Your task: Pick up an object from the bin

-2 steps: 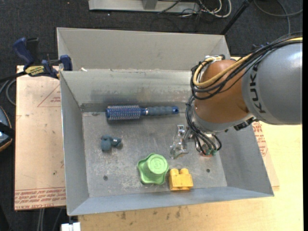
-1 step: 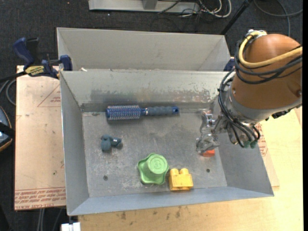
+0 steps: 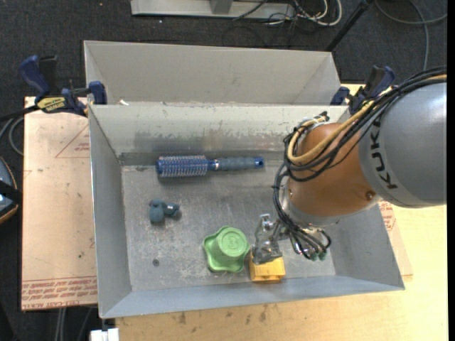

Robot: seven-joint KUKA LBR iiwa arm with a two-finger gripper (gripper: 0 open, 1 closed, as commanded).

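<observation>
My gripper (image 3: 266, 246) is low in the bin's front right part, under the orange wrist cover. Its tip sits right at a small yellow block (image 3: 267, 269) that lies by the front wall; whether the block is gripped I cannot make out. A green lobed cap-shaped piece (image 3: 226, 249) lies just left of the gripper, touching or nearly touching the yellow block.
A blue hairbrush (image 3: 206, 165) lies along the back wall, handle pointing right. A small grey-blue lump (image 3: 163, 212) rests on the floor at the left. The arm and its cables cover the bin's right side.
</observation>
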